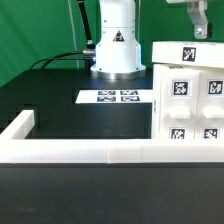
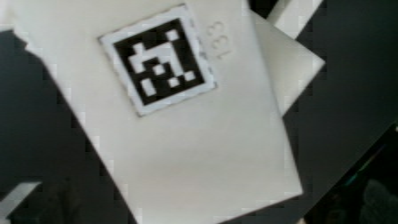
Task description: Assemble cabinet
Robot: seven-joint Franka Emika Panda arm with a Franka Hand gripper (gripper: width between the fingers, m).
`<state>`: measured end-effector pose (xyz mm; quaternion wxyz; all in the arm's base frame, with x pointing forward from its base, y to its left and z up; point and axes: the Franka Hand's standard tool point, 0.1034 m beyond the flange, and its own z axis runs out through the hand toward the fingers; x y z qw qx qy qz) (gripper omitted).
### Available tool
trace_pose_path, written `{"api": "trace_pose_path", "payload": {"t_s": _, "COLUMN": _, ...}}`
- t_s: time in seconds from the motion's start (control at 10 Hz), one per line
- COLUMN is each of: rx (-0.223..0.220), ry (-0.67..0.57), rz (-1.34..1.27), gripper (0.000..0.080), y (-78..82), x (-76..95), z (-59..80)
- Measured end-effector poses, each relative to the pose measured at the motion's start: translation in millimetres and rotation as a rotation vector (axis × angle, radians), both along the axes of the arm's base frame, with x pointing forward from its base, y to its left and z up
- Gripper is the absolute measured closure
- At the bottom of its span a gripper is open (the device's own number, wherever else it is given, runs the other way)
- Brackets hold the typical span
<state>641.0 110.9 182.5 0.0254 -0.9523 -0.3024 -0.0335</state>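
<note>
Exterior view, boxy smooth white cabinet [image 1: 188, 95], possibly plastic, square tags

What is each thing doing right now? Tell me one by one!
cabinet: standing on the table against the border rail, tags facing the camera, not held.
gripper: up in the air above the cabinet, holding nothing that shows; wide open.
marker board: lying flat on the table.
border rail: lying along the table's edge.
</note>
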Motion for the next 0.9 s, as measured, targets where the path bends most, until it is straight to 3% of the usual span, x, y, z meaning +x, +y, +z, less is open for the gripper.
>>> {"api": "trace_pose_path", "payload": {"t_s": 0.4, "rx": -0.014, "ry": -0.006, "rz": 0.243, "gripper": 0.0002, "y": -8.1, "x": -2.2, "z": -6.6}}
{"api": "trace_pose_path", "payload": {"t_s": 0.9, "rx": -0.016, "ry": 0.007, "rz": 0.231, "gripper": 0.0002, "y": -24.2, "x": -13.6, "z": -24.2}}
